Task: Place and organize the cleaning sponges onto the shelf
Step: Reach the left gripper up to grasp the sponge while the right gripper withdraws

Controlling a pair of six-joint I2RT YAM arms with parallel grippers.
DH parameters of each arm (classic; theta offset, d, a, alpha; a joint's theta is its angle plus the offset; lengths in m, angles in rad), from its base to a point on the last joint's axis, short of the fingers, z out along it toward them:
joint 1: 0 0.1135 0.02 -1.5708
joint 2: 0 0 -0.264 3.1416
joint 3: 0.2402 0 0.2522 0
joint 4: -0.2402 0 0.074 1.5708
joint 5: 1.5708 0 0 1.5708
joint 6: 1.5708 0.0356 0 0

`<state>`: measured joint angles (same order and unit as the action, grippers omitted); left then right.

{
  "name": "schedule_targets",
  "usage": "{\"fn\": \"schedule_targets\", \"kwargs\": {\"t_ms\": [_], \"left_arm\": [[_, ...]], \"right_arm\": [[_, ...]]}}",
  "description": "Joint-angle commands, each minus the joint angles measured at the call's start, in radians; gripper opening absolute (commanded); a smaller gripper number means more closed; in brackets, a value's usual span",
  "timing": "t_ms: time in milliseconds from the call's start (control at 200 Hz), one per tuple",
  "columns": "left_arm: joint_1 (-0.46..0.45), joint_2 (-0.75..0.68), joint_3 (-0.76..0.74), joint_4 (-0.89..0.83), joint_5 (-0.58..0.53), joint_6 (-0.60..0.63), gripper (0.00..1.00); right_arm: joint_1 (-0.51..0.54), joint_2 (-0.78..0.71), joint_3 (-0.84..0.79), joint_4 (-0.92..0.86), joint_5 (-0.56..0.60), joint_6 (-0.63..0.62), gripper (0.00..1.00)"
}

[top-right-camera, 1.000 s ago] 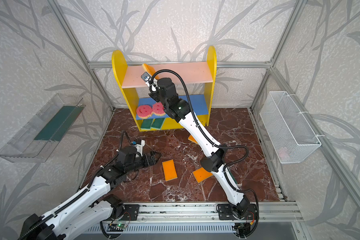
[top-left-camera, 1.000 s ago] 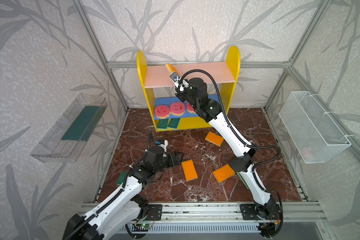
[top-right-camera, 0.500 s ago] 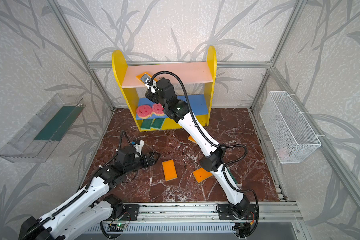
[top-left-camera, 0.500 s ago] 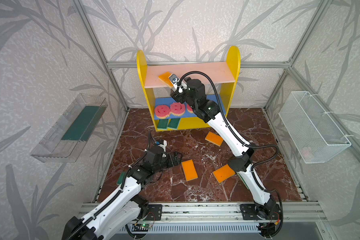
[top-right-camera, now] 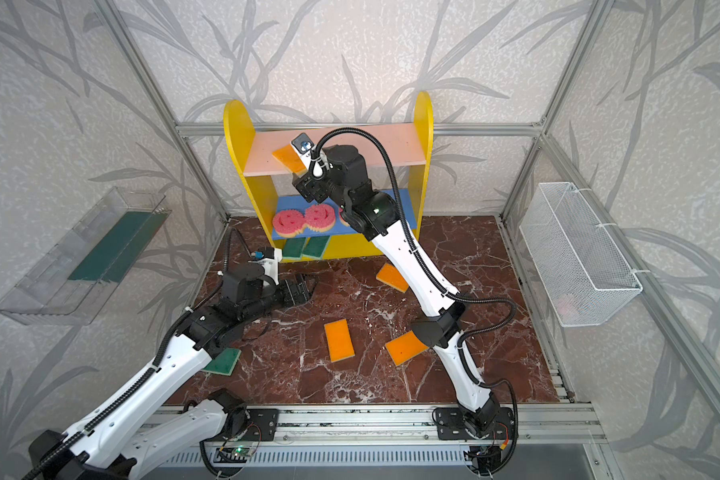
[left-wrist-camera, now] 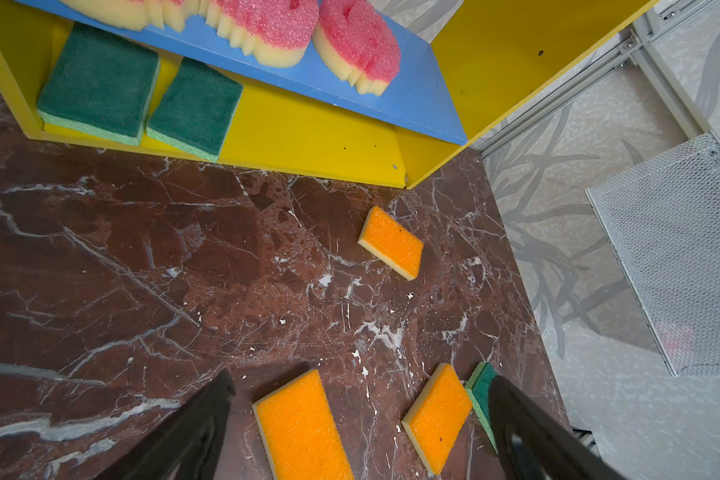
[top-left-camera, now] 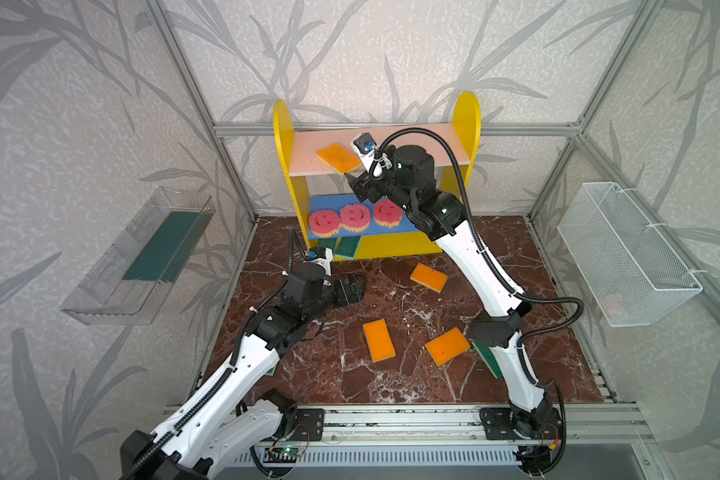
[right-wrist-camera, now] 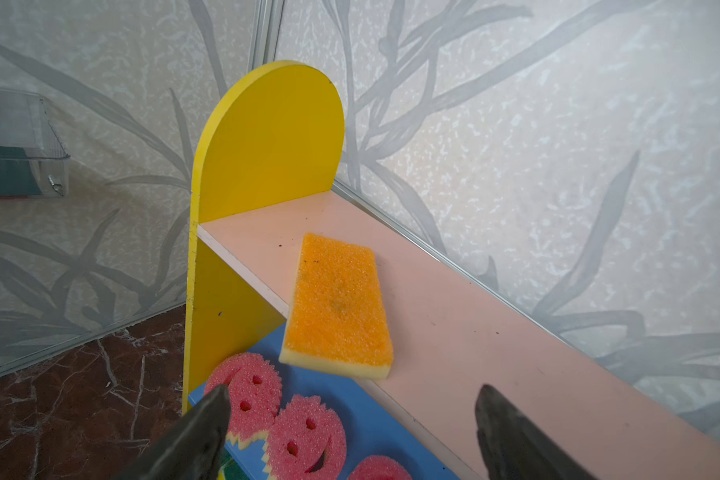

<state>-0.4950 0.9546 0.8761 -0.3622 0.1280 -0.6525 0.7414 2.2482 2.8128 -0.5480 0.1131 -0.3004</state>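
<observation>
On shelf (top-left-camera: 467, 120), orange sponge (top-left-camera: 338, 158) overhanging pink board (top-left-camera: 425, 143), three pink sponges (top-left-camera: 354, 215) on blue board (left-wrist-camera: 412, 99), both jaws open.

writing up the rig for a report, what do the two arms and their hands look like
The left arm and right arm have white link shells and black joint housings. A black corrugated cable runs along each. Each wrist carries a white camera with a blue lens ring. The left hand and right hand are black with dark tapered fingers.

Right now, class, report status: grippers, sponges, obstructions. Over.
Left gripper open, empty, over floor. Right gripper open at pink board. Orange sponge there, overhanging front edge. Nothing in the way.
</observation>
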Motion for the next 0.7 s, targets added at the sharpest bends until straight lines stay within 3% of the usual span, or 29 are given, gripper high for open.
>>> {"fn": "schedule_targets", "kwargs": {"t_ms": [0,250,455,550,695], "left_arm": [[0.006,0.014,0.050,-0.047,-0.041,0.035,0.97],[0.012,0.111,0.291,-0.137,-0.122,0.125,0.94],[0.014,0.359,0.705,-0.359,-0.250,0.316,0.84],[0.014,0.488,0.918,-0.481,-0.327,0.401,0.80],[0.015,0.629,1.185,-0.557,-0.359,0.466,0.73]], "right_arm": [[-0.021,-0.029,-0.032,-0.063,-0.003,0.047,0.91],[-0.069,-0.240,-0.271,-0.035,-0.042,0.176,0.92],[-0.123,-0.645,-0.938,0.312,-0.082,0.286,0.91],[-0.185,-0.810,-1.195,0.390,-0.110,0.384,0.91],[-0.269,-1.002,-1.484,0.441,-0.135,0.469,0.91]]}}
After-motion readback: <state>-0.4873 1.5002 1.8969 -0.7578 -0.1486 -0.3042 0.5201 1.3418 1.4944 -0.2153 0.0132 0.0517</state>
